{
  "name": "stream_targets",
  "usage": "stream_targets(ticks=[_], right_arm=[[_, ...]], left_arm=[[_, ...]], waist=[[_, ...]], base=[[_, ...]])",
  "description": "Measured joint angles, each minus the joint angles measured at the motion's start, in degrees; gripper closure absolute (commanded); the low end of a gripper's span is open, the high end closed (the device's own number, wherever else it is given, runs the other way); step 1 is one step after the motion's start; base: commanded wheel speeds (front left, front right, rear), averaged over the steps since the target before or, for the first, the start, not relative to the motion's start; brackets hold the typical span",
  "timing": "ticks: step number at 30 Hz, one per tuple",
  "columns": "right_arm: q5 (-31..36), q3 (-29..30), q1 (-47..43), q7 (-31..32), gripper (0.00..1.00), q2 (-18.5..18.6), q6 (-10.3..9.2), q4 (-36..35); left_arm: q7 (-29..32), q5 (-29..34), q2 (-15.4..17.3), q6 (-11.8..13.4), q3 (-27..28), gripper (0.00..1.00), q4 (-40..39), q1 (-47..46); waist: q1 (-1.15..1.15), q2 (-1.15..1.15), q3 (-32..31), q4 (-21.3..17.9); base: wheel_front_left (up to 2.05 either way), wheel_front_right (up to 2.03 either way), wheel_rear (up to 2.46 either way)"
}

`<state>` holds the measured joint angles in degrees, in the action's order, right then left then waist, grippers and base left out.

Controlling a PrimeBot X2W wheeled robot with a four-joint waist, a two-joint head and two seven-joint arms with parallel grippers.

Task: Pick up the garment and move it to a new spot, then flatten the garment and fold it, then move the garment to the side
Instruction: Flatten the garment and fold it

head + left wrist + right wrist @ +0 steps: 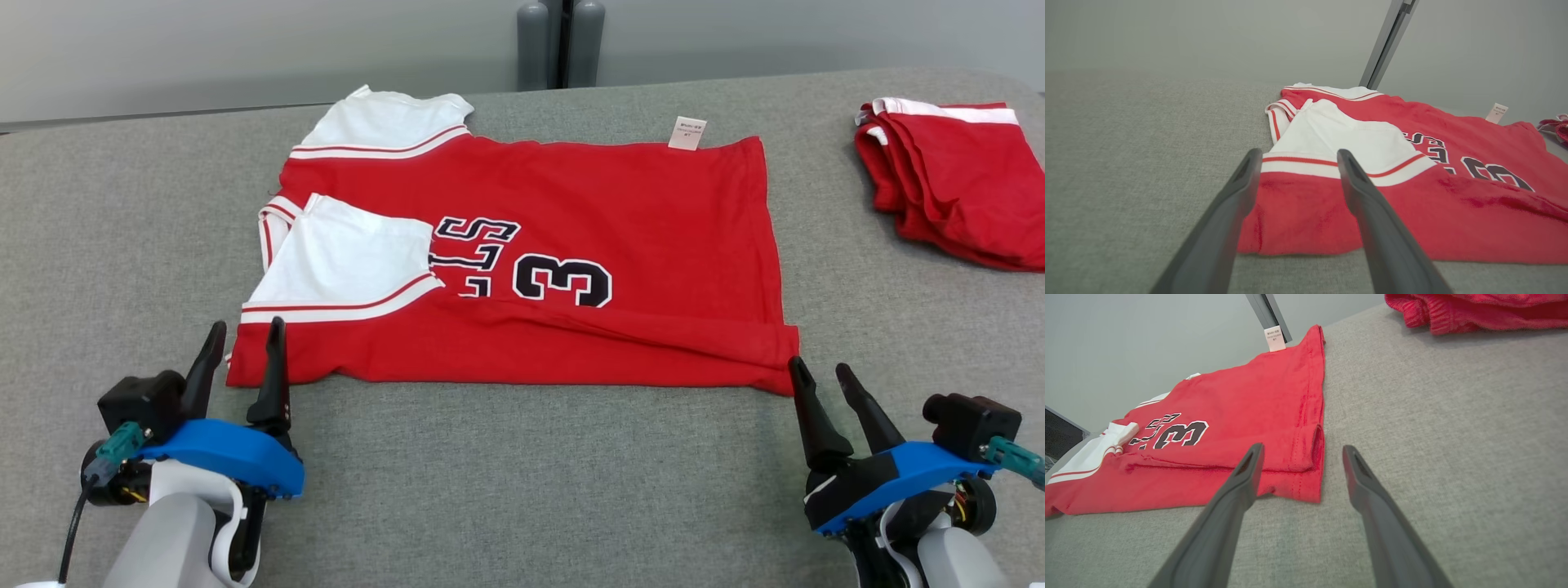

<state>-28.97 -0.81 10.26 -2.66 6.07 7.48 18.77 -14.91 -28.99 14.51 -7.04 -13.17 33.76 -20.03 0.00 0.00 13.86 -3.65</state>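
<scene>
Now my left claw (247, 324) and right claw (817, 364) sit spread at the near corners of the garment (571, 229); a shallow pinch could drag only its top layer.

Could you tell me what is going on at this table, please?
A two-armed robot is partway through folding a red jersey spread on the grey table. The jersey's near long edge is turned over on itself, and a white sleeve is folded in across the front. The left claw and right claw stand open at its two near corners, holding nothing. Another folded red garment lies at the far right.
</scene>
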Motion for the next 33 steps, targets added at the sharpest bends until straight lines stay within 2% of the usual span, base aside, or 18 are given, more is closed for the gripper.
stream_targets(ticks=[9,19,20,21,22,23,24,29,33], right_arm=[[3.59,-0.81,0.62,0.16,0.0,-0.1,0.0,4.31],[6.04,-3.74,6.69,-0.92,0.0,-0.55,0.0,12.03],[6.11,-3.94,7.31,-1.05,0.39,-0.66,0.0,12.71],[6.11,-4.13,7.82,-1.53,0.64,-0.75,0.0,13.48],[6.04,-4.33,8.22,-1.85,1.0,-0.83,0.0,14.07],[5.93,-4.52,8.5,-2.25,1.0,-0.89,0.0,14.52],[5.66,-4.68,8.64,-2.71,1.0,-0.93,0.0,14.96],[4.89,-5.15,8.64,-4.58,1.0,-0.9,0.0,16.66],[3.33,-5.39,8.34,-5.79,1.0,-0.24,0.0,16.42]], left_arm=[[-0.04,0.23,0.31,0.01,-0.09,0.0,4.81,0.74],[1.21,-0.59,0.31,-0.05,-1.79,0.0,12.18,-3.66],[1.47,-0.8,0.18,-0.05,-2.05,0.0,12.8,-4.08],[1.72,-0.89,0.08,-0.05,-2.26,0.0,13.45,-4.48],[1.72,-1.16,-0.03,-0.07,-2.46,0.38,14.01,-4.88],[1.71,-1.34,-0.07,-0.07,-2.64,0.61,14.49,-5.15],[1.67,-1.69,-0.09,-0.08,-2.74,1.0,14.95,-5.38],[0.93,-3.28,-0.7,-0.18,-4.07,1.0,15.73,-5.71],[0.16,-4.58,-0.67,-0.36,-4.5,1.0,13.34,-4.04]], waist=[[0.0,0.0,0.62,0.11],[0.0,0.0,1.68,-0.19],[0.0,0.0,1.72,-0.19],[0.0,0.0,1.72,-0.17],[0.0,0.0,1.69,-0.11],[0.0,0.0,1.63,-0.03],[0.0,0.0,1.54,0.04],[0.0,0.0,0.26,0.58],[0.0,0.0,-1.52,1.32]], base=[[0.0,0.0,0.0],[0.0,0.0,0.0],[0.0,0.0,0.0],[0.0,0.0,0.0],[0.0,0.0,0.0],[0.0,0.0,0.0],[0.0,0.0,0.0],[0.0,0.0,0.0],[0.0,0.0,0.0]])
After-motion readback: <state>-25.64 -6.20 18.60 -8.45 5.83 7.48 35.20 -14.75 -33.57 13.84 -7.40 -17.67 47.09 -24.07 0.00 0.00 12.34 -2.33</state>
